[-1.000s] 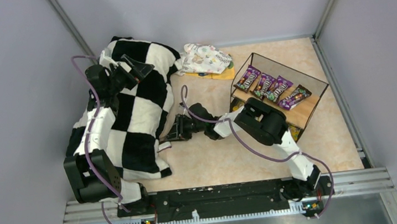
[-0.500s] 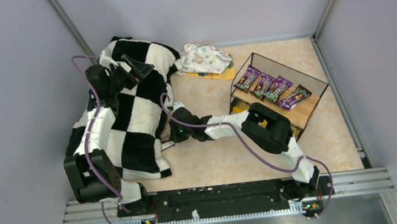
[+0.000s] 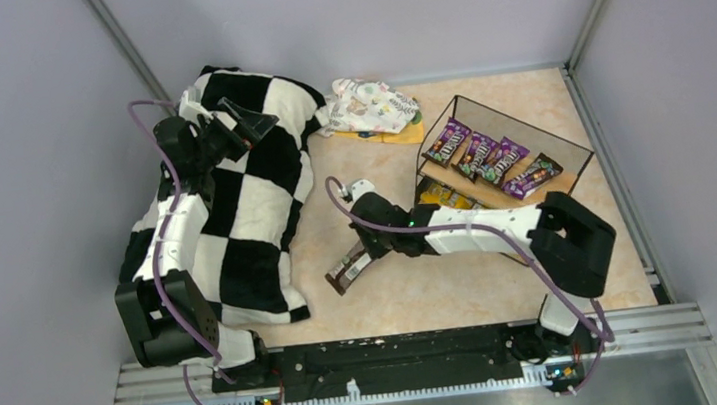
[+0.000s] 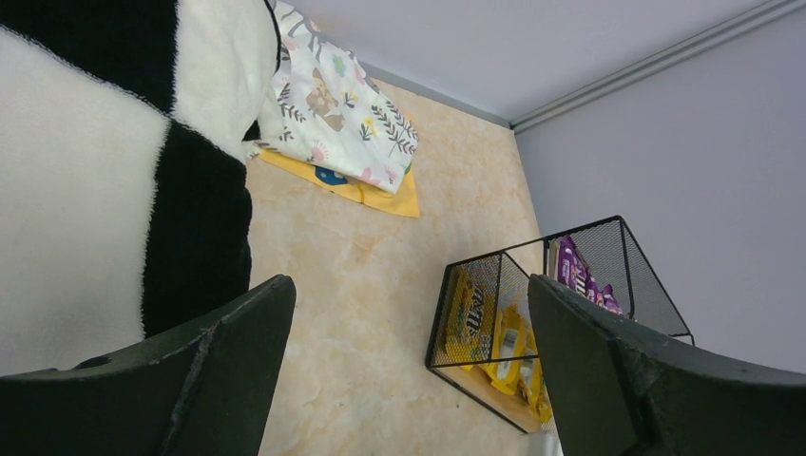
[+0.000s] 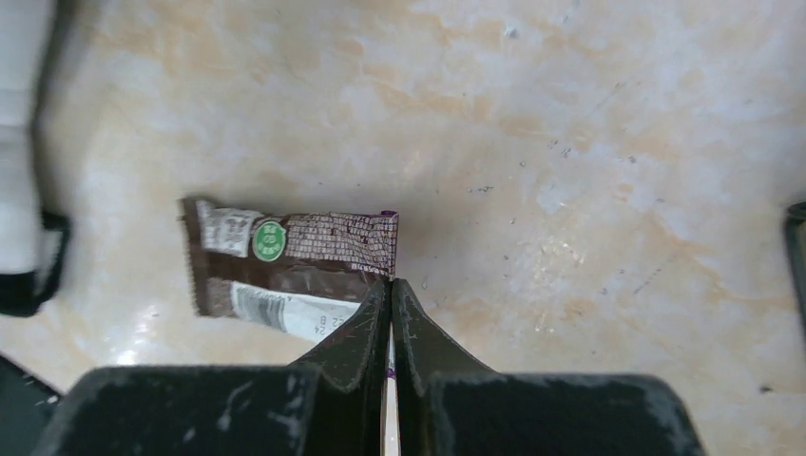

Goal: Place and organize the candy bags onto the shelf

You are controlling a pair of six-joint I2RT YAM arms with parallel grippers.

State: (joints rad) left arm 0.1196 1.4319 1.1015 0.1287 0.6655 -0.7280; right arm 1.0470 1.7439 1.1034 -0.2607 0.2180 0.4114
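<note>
My right gripper (image 3: 366,259) (image 5: 391,281) is shut on the edge of a dark brown candy bag (image 3: 346,268) (image 5: 285,267), held back side up over the tan floor beside the blanket. The shelf (image 3: 510,197) (image 4: 527,328), a black wire rack with wooden boards, stands at the right. Several purple candy bags (image 3: 491,160) lie in a row on its top board and yellow candy bags (image 4: 508,344) sit on its lower board. My left gripper (image 3: 244,124) (image 4: 409,351) is open and empty, raised over the checkered blanket.
A black-and-white checkered blanket (image 3: 234,205) covers the left side under my left arm. A white floral cloth bundle (image 3: 371,106) lies on a flat yellow sheet (image 3: 398,136) at the back. Grey walls enclose the floor on three sides.
My right arm has pulled back from the blanket's edge toward the right, drawing the dark brown candy bag out onto the open floor. The left arm has not moved.
</note>
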